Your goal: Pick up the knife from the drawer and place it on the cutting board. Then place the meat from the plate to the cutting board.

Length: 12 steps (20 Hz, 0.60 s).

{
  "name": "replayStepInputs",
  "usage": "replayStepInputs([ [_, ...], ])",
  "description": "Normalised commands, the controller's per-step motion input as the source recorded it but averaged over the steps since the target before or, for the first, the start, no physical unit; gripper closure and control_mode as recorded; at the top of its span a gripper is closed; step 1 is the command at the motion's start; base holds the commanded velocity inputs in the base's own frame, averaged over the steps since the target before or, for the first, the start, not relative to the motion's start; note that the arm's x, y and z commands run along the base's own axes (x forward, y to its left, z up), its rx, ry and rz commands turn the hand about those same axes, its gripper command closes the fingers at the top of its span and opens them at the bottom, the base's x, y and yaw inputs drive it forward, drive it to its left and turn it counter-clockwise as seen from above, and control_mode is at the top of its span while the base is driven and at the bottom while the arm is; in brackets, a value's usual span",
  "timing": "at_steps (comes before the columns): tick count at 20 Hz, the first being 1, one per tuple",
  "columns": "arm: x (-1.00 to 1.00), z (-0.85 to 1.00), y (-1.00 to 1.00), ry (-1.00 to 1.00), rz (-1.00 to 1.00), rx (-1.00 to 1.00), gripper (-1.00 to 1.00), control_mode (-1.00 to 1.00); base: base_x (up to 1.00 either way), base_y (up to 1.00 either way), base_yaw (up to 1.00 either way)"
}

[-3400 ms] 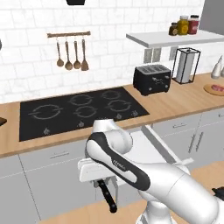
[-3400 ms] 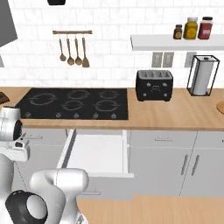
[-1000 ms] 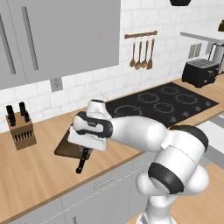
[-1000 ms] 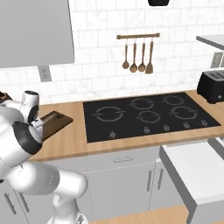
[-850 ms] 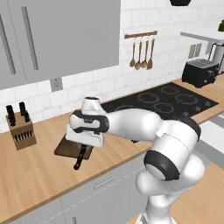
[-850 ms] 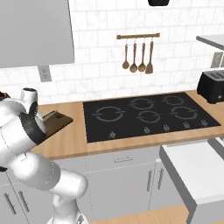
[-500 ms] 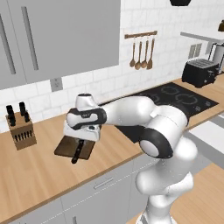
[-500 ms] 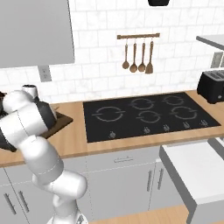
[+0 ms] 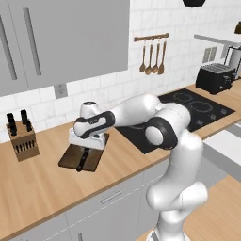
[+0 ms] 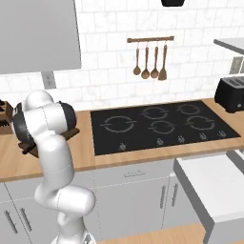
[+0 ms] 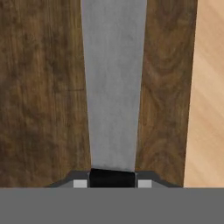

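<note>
The gripper [image 9: 85, 149] has come lower than half a second ago and sits just over the cutting board [image 9: 70, 158], clamped on the knife [image 9: 82, 159]. The knife's black handle lies along the board; its grey blade [image 11: 114, 87] runs over the board's dark wood, near the worktop [image 11: 208, 87] edge.

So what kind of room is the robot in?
It looks like a kitchen, a computer-made one. There's a black cooktop set in a wooden counter, wooden spoons hanging on the tiled wall, a toaster, and a knife block.
</note>
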Motion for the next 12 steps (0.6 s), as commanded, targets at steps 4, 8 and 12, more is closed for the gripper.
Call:
replayStepInputs([
  [4, 0.26, -0.16, 0.00, -0.09, -0.04, 0.00, 1.00, -1.00, 0.00, 0.00, 0.00],
  [8, 0.19, -0.22, 0.04, -0.07, -0.05, 0.00, 1.00, -1.00, 0.00, 0.00, 0.00],
  [12, 0.06, -0.34, 0.00, -0.08, -0.04, 0.00, -1.00, -1.00, 0.00, 0.00, 0.00],
])
